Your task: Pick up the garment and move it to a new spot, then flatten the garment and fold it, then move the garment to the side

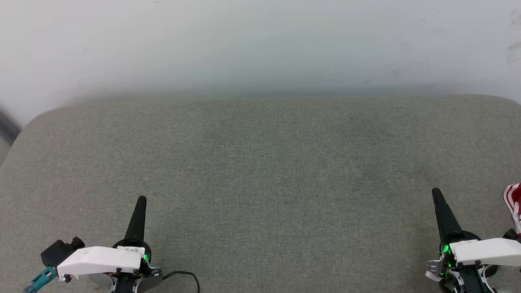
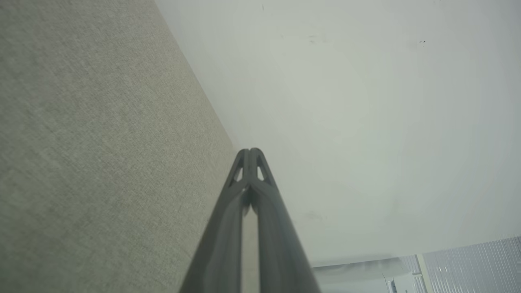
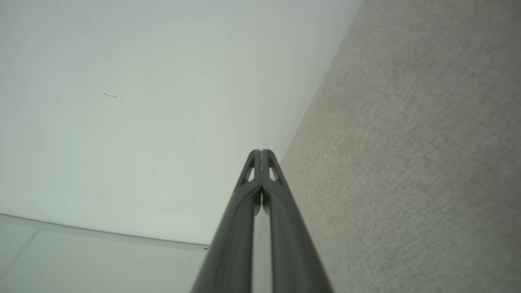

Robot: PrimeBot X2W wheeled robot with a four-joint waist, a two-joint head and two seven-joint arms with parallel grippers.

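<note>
Head view: jersey [image 1: 513,201] at the right edge, both grippers pressed together

The head view looks down on a wide grey cushion [image 1: 260,171] with rounded far corners. Behind it, a pale wall [image 1: 260,40] fills the upper third of the frame. The left gripper [image 1: 141,200] rises from the lower left, its two dark fingers pressed together into one point with nothing between them. A black cable [image 1: 185,274] loops just right of its base. A teal plug [image 1: 40,280] pokes out at the lower left corner, beside the white wrist cover. The right gripper [image 1: 436,192] stands at the lower right, also pressed together on nothing, and its tip leans slightly toward the upper left.

The jersey shows as a small piece of red cloth with white stripes at the far right edge of the frame, a little below the middle, cut off by the border. It lies to the right of the right gripper, near it but apart from the fingertips. Whether it touches the arm lower down I cannot tell.

In the left wrist view the fingers [image 2: 226,232] meet at their tips in the lower middle, with the cushion across the left half and the wall on the right. A pale ribbed panel [image 2: 480,260] sits in the lower right corner. In the right wrist view the fingers [image 3: 234,236] also touch at the tips, with the wall on the left and the cushion on the right.
</note>
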